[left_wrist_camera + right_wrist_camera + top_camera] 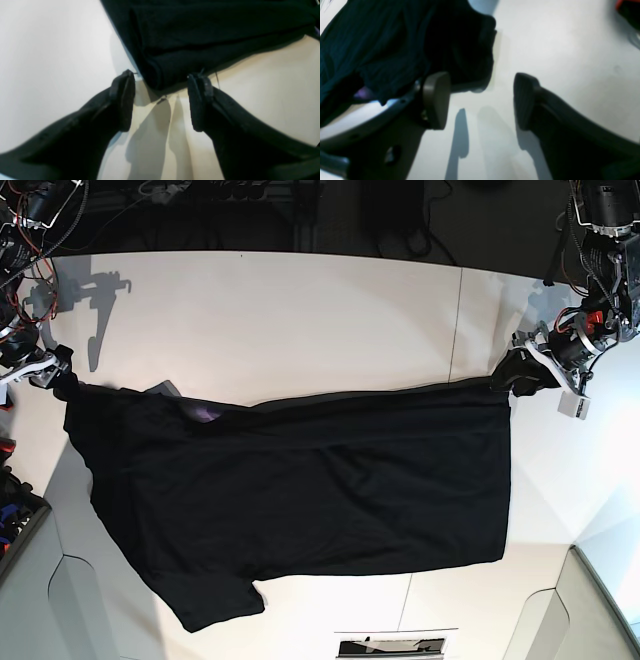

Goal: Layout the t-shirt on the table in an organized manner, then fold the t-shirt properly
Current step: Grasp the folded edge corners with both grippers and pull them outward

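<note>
Both fingers [161,80] [482,100] spread beside t-shirt [300,490].

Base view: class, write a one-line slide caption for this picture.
Black t-shirt spread flat on the white table, one open tool at each upper corner: left tool, right tool.

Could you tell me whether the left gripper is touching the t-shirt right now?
Apart. The left wrist view shows the left gripper open, with bare table between its fingertips and the folded edge of the t-shirt lying just beyond them.

Matt black cloth t-shirt [300,490], smooth white table [300,310]
</note>
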Action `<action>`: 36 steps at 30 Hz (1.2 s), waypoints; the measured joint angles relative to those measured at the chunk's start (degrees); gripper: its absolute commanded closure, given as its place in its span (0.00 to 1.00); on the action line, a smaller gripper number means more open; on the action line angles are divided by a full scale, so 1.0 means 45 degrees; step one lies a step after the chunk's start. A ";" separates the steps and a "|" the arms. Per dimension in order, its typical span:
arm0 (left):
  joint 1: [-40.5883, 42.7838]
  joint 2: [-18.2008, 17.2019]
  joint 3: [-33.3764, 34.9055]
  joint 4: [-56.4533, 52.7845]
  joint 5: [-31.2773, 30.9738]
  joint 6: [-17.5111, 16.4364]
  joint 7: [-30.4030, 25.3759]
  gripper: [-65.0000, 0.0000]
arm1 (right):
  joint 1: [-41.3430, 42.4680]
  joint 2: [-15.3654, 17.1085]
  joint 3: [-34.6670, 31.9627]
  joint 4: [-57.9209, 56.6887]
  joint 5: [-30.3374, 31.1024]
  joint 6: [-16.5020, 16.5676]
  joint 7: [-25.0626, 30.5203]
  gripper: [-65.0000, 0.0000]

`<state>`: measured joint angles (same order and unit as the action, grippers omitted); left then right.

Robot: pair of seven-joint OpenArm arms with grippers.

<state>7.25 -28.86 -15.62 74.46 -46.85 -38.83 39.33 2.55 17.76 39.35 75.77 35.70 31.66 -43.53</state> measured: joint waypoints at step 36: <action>0.0068 0.0053 0.0063 0.0024 0.2550 0.0024 -0.1608 1.00 | 0.1258 -0.0529 -0.1554 -0.0641 -0.0835 -0.0107 -0.0398 1.00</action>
<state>7.55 -28.62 -15.33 74.56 -35.38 -38.72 32.10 8.21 15.38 32.36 72.88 31.94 31.18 -45.32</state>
